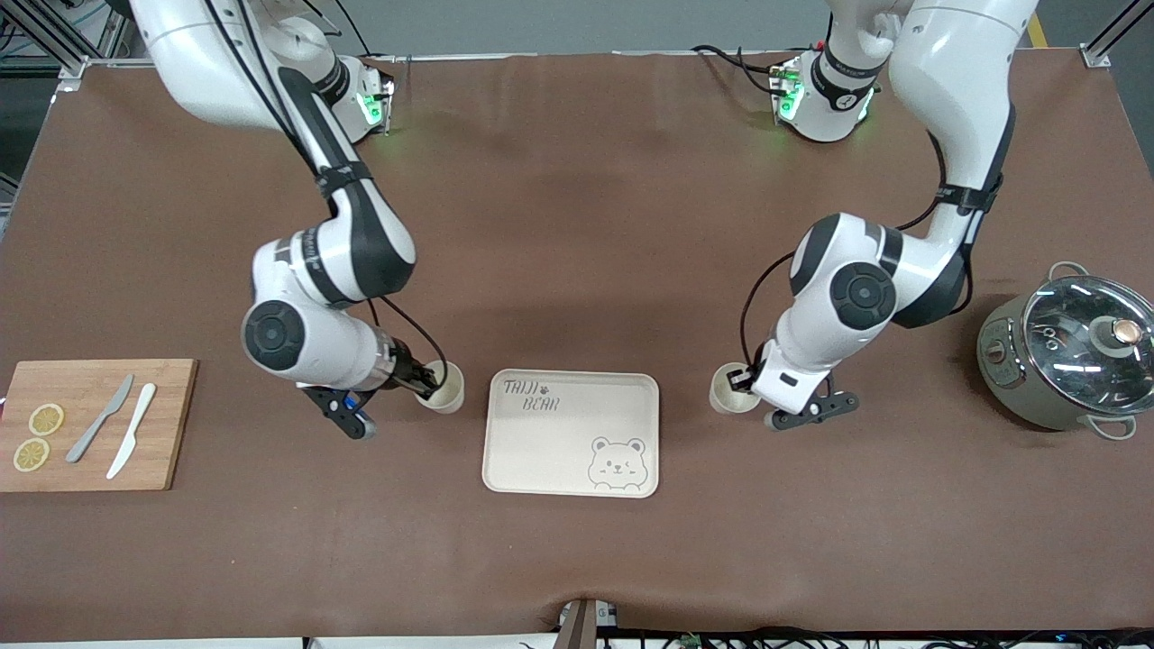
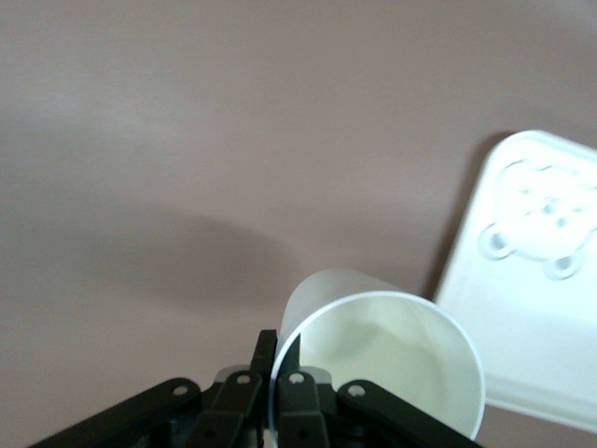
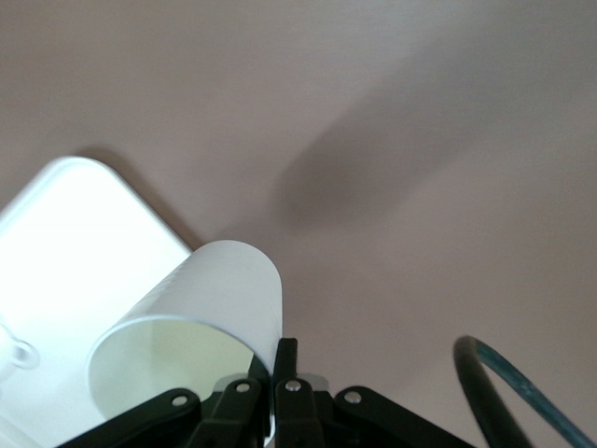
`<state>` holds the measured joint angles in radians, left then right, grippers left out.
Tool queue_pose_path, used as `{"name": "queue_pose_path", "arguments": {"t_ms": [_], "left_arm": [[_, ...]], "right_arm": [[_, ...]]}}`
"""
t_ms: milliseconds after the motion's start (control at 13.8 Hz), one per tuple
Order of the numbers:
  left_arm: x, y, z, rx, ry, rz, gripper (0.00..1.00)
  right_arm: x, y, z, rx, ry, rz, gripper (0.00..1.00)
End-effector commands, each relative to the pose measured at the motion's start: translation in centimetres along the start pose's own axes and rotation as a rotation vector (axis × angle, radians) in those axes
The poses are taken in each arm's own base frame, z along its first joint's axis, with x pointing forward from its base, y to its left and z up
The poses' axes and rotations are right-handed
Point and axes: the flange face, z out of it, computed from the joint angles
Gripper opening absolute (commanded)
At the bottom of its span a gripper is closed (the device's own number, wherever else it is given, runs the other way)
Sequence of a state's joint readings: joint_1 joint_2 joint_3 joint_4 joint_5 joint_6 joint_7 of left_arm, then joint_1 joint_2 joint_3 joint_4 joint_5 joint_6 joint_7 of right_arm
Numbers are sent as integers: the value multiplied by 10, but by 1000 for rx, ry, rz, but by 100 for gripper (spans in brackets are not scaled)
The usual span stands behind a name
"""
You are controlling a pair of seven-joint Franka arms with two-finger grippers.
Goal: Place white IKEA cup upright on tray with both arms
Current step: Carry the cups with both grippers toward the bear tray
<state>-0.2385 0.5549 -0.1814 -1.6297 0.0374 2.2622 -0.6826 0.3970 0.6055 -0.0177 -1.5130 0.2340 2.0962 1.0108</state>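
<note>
Two white cups are held up above the brown table, one at each short end of the cream tray [image 1: 559,446] with its bear drawing. My left gripper [image 1: 741,379] is shut on the rim of the cup [image 1: 727,393] at the left arm's end of the tray. One finger is inside the cup [image 2: 373,345] and one outside, as the left gripper [image 2: 277,350] shows up close. My right gripper [image 1: 425,383] is shut the same way on the wall of the other cup [image 1: 446,389]. That cup [image 3: 215,289] and the right gripper [image 3: 277,359] show beside the tray [image 3: 65,243]. Nothing lies on the tray [image 2: 532,280].
A wooden cutting board [image 1: 167,433] with two lemon slices [image 1: 45,419] and two knives [image 1: 131,431] lies at the right arm's end. A grey pot [image 1: 1068,356] with a glass lid stands at the left arm's end.
</note>
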Motion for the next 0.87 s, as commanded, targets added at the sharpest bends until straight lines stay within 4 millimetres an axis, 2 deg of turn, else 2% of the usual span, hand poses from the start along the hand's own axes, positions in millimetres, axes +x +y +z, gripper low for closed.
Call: {"name": "queue_pose_path", "arguments": {"t_ms": [0, 145, 290, 435, 652, 725, 797], "left_arm": [[8, 41, 25, -7, -1, -38, 0], [17, 52, 33, -18, 12, -66, 0], [7, 74, 44, -27, 19, -37, 0], [-5, 88, 48, -20, 24, -32, 0], [-26, 109, 57, -24, 17, -62, 0], [-31, 112, 67, -23, 13, -65, 0], [-35, 118, 71, -35, 23, -61, 0]], "right_arm": [[-5, -23, 19, 75, 29, 72, 0], [-23, -30, 39, 58, 24, 65, 0], [-32, -34, 54, 50, 19, 97, 0], [-53, -42, 67, 49, 21, 108, 0], [-59, -43, 77, 39, 13, 120, 0], [-61, -43, 79, 37, 14, 117, 0], [-60, -43, 79, 35, 12, 117, 18]]}}
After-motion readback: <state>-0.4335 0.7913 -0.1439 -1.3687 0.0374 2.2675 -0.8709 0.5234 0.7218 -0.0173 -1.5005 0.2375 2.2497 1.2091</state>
